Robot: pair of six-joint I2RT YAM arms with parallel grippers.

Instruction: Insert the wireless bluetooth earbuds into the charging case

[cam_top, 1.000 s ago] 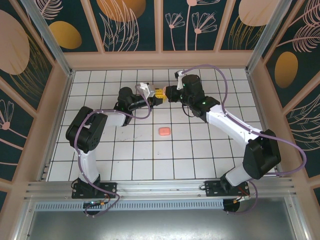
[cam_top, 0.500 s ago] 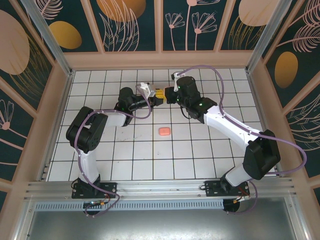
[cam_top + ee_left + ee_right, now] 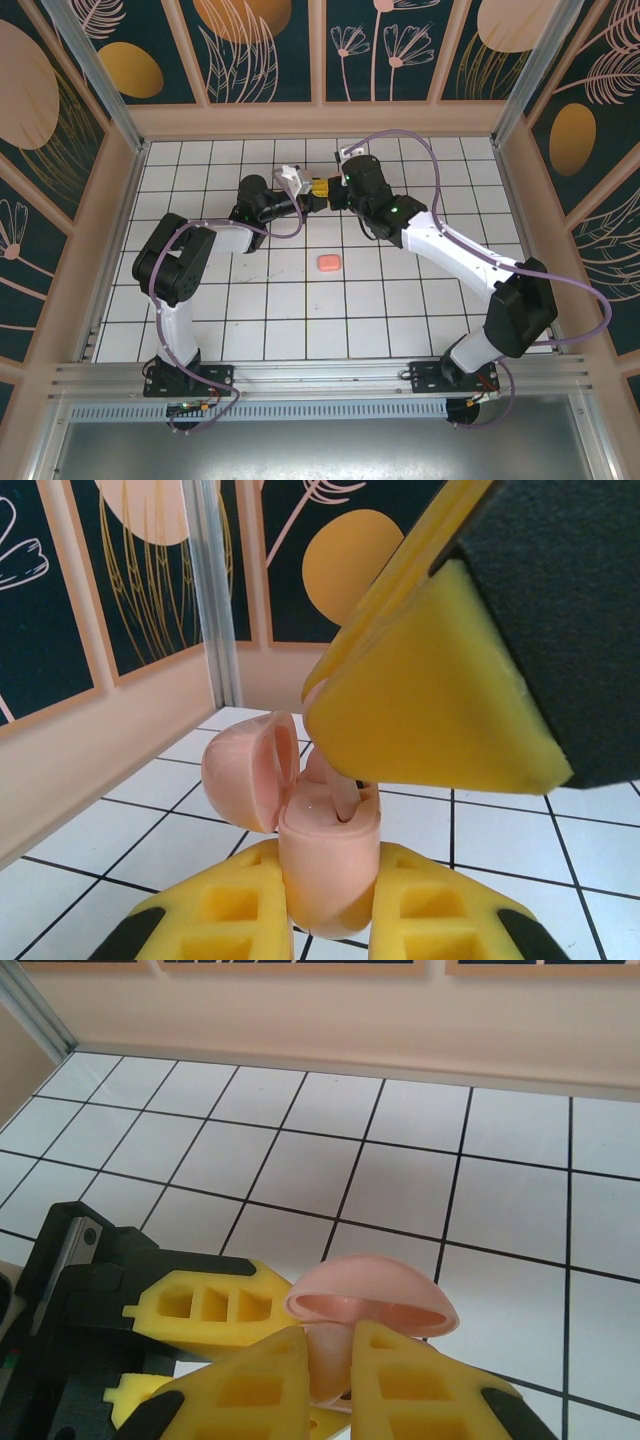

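Two clamped: left end effector [image 3: 325,905] on charging case [image 3: 325,855], right end effector [image 3: 328,1348] on earbud [image 3: 326,1362].

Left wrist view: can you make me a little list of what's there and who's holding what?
Left gripper: shut on the pale pink round plastic case
Case lid: open, swung back to the left
Right gripper: shut on a small salmon-pink earbud, at the case's opening
White tiled floor: a coral rounded-rectangular pod lies there, apart from both grippers
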